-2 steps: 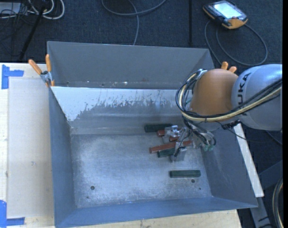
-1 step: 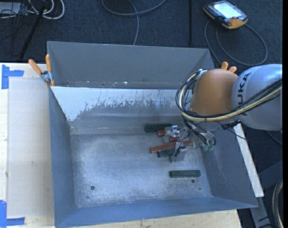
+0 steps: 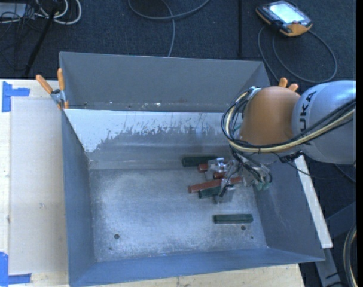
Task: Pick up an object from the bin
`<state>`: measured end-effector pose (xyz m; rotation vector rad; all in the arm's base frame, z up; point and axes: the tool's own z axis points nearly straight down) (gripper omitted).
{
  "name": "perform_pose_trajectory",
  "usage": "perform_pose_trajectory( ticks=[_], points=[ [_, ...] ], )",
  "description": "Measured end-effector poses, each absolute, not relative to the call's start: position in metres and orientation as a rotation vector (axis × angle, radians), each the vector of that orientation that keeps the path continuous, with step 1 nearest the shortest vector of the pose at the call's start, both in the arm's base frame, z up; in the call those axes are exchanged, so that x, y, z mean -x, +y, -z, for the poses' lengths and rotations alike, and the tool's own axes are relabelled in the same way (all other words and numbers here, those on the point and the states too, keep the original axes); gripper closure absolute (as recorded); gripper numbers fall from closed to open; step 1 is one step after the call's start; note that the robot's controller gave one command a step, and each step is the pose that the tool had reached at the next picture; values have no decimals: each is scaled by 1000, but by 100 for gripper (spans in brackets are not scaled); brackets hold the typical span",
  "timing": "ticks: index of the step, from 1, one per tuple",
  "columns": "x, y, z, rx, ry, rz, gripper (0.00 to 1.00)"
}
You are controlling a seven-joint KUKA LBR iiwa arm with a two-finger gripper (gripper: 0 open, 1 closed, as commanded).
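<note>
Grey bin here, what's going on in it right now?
A robot arm reaches in from the right, with its gripper down near the floor of the bin. The gripper is over a small cluster: a few reddish-brown and dark sticks. A dark green stick lies apart, nearer the front wall. Nothing looks lifted yet.

The place reads as a robotics lab or test cell, not a home or a shop. An industrial arm (image 3: 328,121) with part of its maker's lettering on the casing, an orange cover (image 3: 270,117) and looped cabling (image 3: 230,124) at its wrist reaches over the right edge of a grey sheet-metal bin (image 3: 157,82). Beyond the bin's far edge is a dark carpeted floor (image 3: 217,34) with loose cables (image 3: 172,34) trailing across it. A handheld controller (image 3: 284,15) with a lit screen lies past the far right corner.
</note>
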<state>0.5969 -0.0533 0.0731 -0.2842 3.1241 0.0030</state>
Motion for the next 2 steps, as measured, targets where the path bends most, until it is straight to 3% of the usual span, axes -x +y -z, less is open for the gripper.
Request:
perform_pose_trajectory(
  ticks=[2],
  points=[
    [-595, -53, -89, 283, 3131, -3, 100]
  ],
)
